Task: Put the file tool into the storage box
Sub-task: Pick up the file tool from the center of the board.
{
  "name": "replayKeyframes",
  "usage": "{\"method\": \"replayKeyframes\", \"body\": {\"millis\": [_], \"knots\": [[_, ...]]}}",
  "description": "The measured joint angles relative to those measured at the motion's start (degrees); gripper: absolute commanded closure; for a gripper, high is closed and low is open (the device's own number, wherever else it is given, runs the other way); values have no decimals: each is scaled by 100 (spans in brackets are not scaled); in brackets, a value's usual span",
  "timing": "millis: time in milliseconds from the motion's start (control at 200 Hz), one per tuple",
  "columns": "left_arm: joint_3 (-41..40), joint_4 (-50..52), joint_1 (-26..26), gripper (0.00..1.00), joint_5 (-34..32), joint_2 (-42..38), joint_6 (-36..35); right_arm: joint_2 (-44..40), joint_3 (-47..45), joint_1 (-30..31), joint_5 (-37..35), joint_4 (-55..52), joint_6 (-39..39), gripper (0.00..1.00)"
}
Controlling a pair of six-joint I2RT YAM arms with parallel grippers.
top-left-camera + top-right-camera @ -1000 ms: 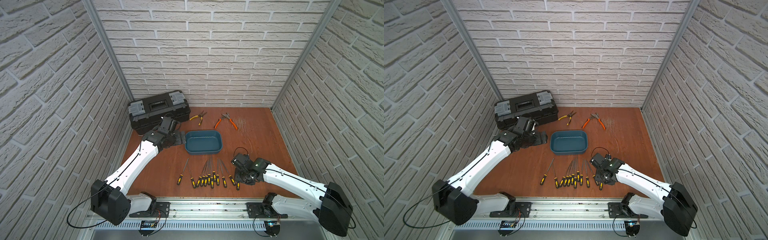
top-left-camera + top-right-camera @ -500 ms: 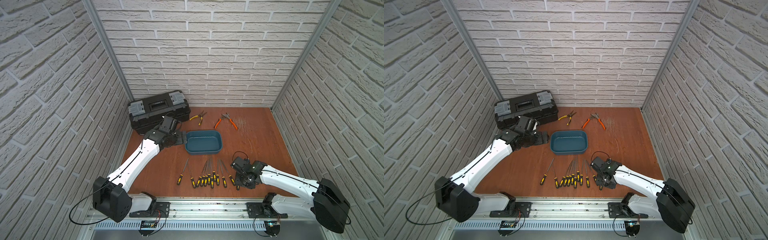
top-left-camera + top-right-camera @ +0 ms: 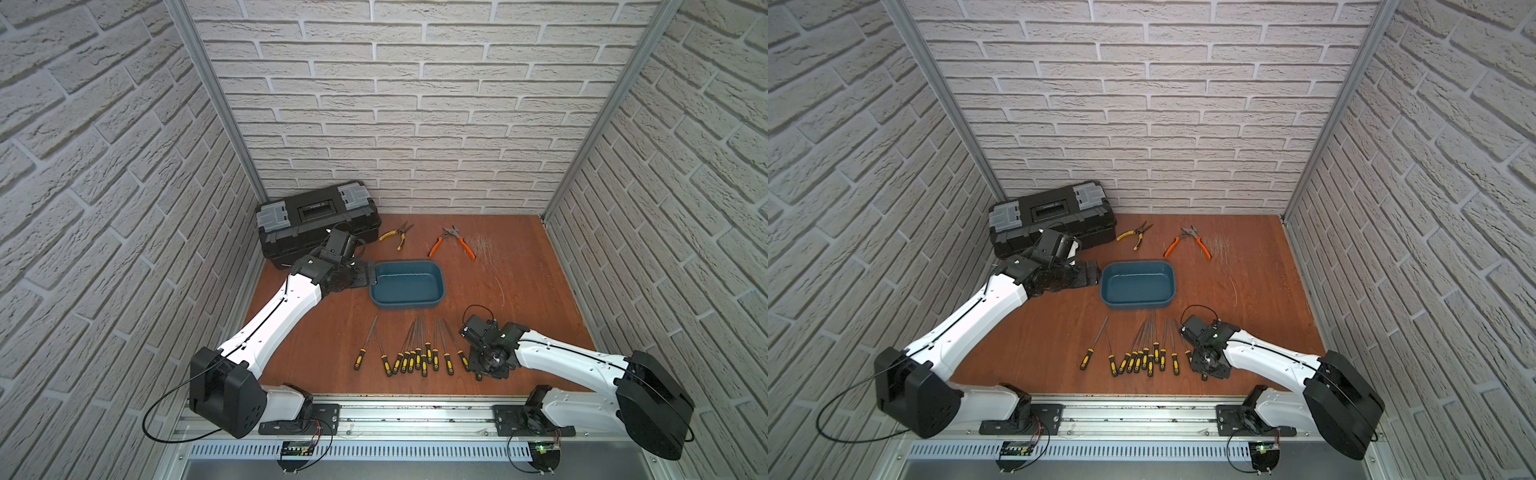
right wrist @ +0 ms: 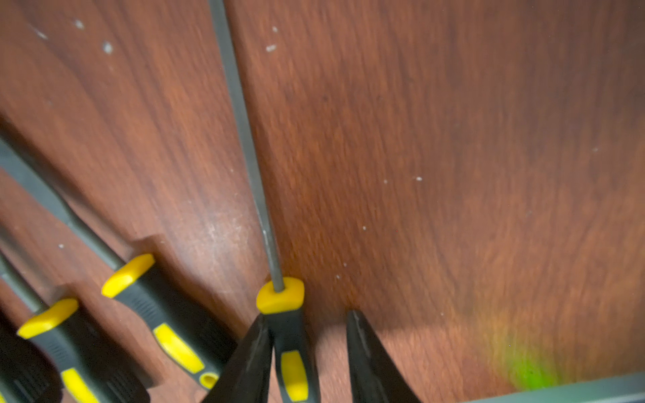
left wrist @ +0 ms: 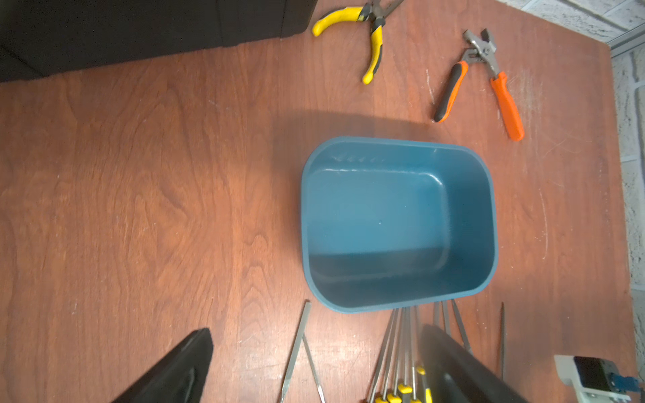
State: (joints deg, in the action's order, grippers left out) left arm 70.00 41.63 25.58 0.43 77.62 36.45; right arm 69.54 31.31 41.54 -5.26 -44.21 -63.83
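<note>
Box (image 3: 407, 286): plain teal-blue all over.
Files (image 3: 435, 359): black handles with yellow collars and yellow insets, dull grey shafts. The nearest file (image 4: 281, 296) in the right wrist view has the same scheme.
Toolbox (image 3: 318, 220): black, two light-grey latches.
Small pliers (image 5: 375, 52): yellow and black grips.
Bigger pliers (image 5: 506, 104): orange grips, one of them part black, grey metal head.
Counter (image 3: 324, 328): red-brown wood grain, with pale scratches near the orange grips.
Walls (image 3: 415, 104): off-white brick pattern, grey joints.
Left arm (image 3: 282, 316) and right arm (image 3: 561, 361): white shells, black joints.
</note>
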Motion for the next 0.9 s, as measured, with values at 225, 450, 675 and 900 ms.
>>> {"method": "replayKeyframes", "body": {"millis": [225, 450, 675, 900], "knots": [[404, 22, 44, 2, 9, 260, -129, -168, -105, 9, -81, 33, -31, 82], [680, 66, 81, 2, 2, 391, -177, -175, -101, 15, -98, 37, 28, 98], [1123, 186, 83, 2, -81, 546, -46, -212, 55, 20, -249, -101, 243, 98], [1342, 208, 85, 2, -225, 562, 81, -813, 494, 20, -638, -522, 544, 97]]}}
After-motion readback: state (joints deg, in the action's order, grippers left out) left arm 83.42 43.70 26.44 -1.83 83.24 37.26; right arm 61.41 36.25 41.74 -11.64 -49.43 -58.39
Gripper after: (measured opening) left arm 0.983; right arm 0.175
